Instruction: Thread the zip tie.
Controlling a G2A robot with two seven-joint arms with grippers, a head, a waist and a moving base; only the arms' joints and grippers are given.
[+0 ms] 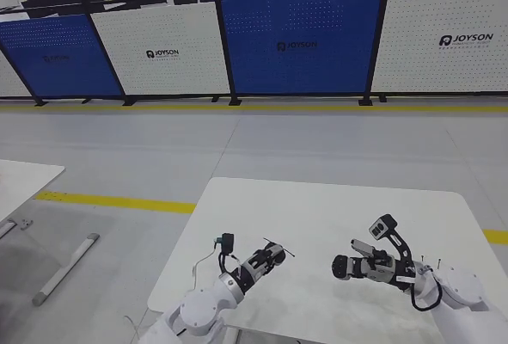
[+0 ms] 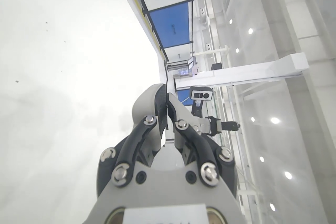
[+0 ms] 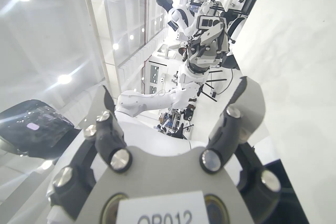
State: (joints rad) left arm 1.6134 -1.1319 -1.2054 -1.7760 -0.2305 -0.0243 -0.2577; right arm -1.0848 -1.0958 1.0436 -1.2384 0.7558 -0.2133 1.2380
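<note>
One thin black zip tie [image 1: 288, 253] is pinched in the closed fingers of the left gripper [image 1: 275, 254] above the white counter [image 1: 322, 206]. The right gripper [image 1: 338, 267], fingers spread, holds nothing. Threading seems unstarted.

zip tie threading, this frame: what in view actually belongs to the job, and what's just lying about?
Job:
- zip tie, pinched in the shut left gripper
- right gripper, open, apart from the tie
- white table under both

Lying about:
- side table
- partition panels
- yellow floor line
</note>
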